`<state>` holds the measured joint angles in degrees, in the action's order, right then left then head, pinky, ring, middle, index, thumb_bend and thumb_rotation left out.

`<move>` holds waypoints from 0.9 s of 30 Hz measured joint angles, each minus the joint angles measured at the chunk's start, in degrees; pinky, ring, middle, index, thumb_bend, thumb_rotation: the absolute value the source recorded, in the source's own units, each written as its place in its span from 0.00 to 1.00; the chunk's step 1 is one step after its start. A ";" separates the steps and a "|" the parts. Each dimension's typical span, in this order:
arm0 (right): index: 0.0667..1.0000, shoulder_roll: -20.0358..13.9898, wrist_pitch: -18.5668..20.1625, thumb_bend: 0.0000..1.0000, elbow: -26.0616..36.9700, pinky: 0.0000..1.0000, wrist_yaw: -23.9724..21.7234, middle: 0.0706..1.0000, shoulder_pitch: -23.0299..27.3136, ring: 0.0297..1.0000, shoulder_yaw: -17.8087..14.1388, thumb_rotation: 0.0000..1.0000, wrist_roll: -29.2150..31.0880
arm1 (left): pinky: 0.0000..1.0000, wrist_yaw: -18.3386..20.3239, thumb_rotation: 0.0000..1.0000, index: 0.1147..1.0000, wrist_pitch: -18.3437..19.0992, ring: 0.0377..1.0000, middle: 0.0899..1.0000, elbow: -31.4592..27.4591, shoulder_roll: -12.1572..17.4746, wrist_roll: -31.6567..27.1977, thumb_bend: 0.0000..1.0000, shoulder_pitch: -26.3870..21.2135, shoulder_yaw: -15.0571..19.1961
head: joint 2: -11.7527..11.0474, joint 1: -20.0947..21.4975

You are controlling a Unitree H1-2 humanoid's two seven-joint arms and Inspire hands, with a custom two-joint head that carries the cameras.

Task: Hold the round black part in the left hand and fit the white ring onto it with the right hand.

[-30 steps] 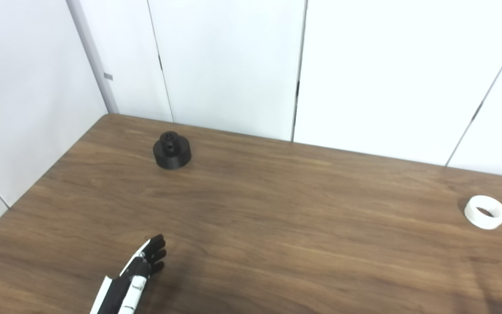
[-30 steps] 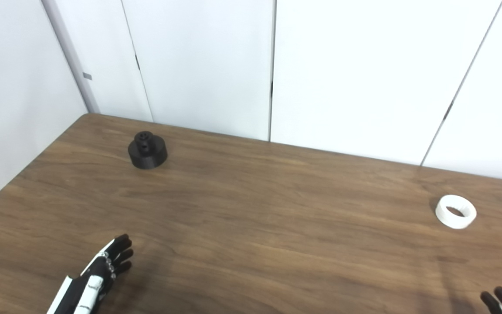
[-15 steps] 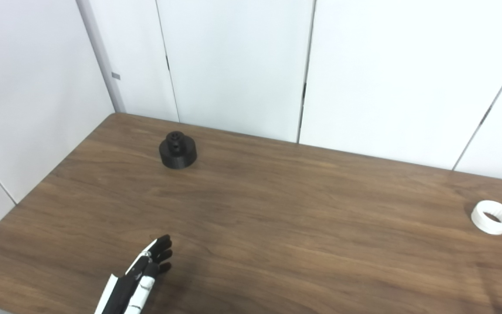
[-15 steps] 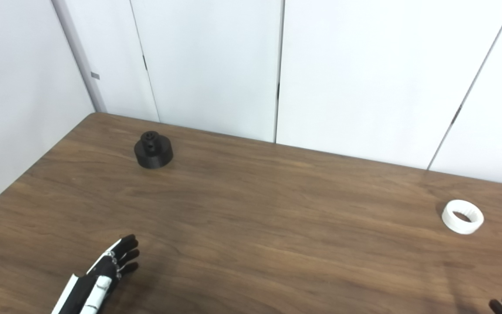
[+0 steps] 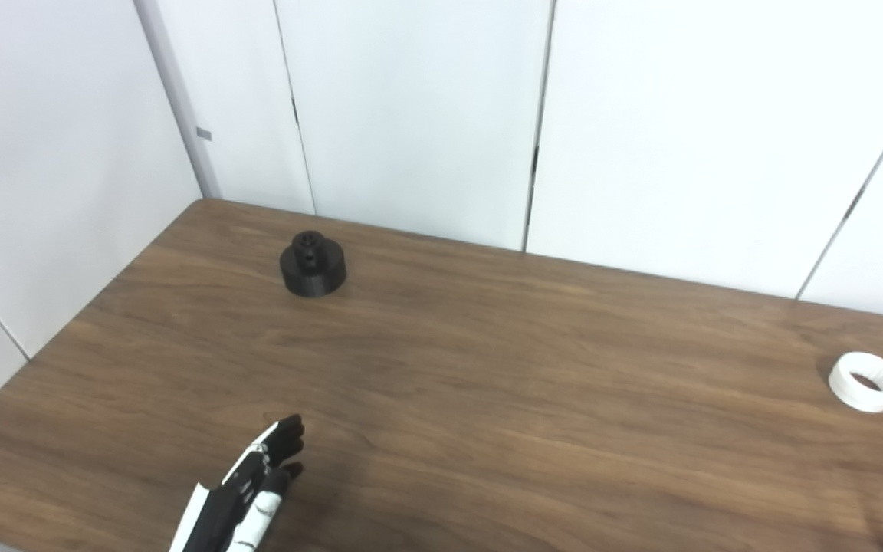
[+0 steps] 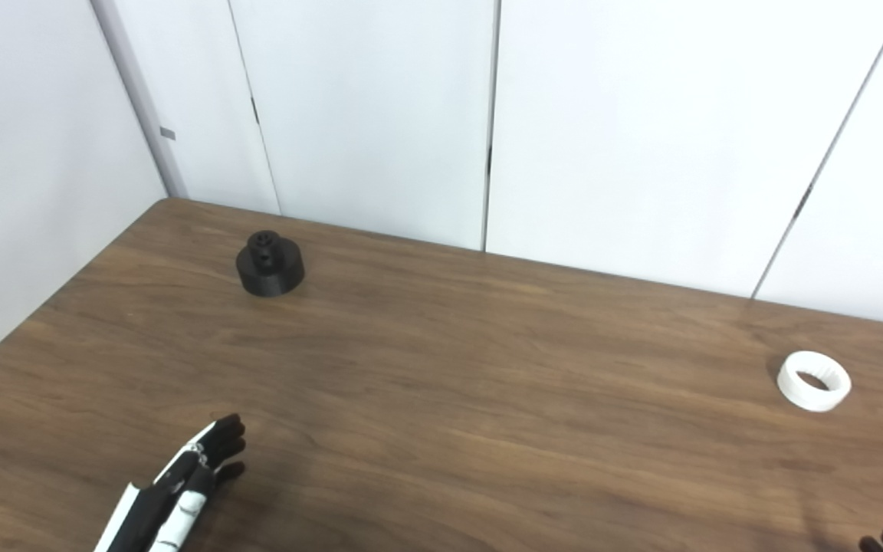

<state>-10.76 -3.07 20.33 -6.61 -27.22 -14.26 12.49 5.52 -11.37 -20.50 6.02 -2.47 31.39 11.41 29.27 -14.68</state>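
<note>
The round black part (image 5: 313, 265) stands upright on the wooden table (image 5: 487, 368) at the back left, a small hub on its top. The white ring (image 5: 867, 381) lies flat at the far right of the table. My left hand (image 5: 254, 487) hovers low over the near left of the table, fingers stretched forward and apart, holding nothing, far in front of the black part. Of my right hand (image 6: 882, 543) only dark fingertips show at the bottom right corner of the right eye view; its state is not visible.
White wall panels (image 5: 411, 115) close off the back and left sides of the table. The table's left edge (image 5: 66, 322) runs diagonally toward the near left corner.
The camera shifted a little, moving the whole scene to the right. The left hand stayed in nearly the same place. The right fingertips sank lower toward the bottom edge.
</note>
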 measured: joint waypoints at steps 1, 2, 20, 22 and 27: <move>0.93 0.00 -0.02 0.56 -0.02 1.00 -0.01 0.91 0.08 0.99 0.03 1.00 -0.18 | 0.85 -0.21 0.70 0.89 0.00 0.89 0.90 0.00 -0.03 0.01 0.65 -0.10 0.20 | -0.09 0.09; 0.93 0.00 -0.05 0.57 -0.12 1.00 -0.01 0.91 0.17 0.99 0.04 1.00 -0.31 | 0.85 -0.48 0.68 0.89 0.01 0.89 0.90 0.00 -0.09 -0.01 0.65 -0.19 0.43 | -0.09 0.09; 0.93 0.21 -1.21 0.54 -1.94 1.00 -0.02 0.92 1.33 1.00 0.63 1.00 -0.39 | 0.91 -2.70 0.34 0.89 11.65 0.90 0.91 -10.75 4.16 12.37 1.00 -9.96 4.36 | -0.53 -0.70; 0.93 0.21 -1.21 0.54 -1.97 1.00 0.00 0.92 1.33 0.99 0.67 1.00 -0.47 | 0.89 -2.71 0.37 0.91 13.97 0.91 0.93 -11.19 4.76 15.85 1.00 -11.09 4.63 | -0.35 -0.53; 0.92 0.50 -1.26 0.54 -2.02 1.00 0.09 0.91 1.33 0.98 0.78 1.00 -0.79 | 0.91 -2.17 0.41 0.92 18.66 0.95 0.95 -11.79 8.35 21.03 0.98 -15.89 4.95 | -0.44 -0.18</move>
<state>-10.26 -4.34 18.31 -6.52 -25.89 -13.48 11.70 3.35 7.29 -32.30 14.37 18.55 15.50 16.36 28.83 -14.85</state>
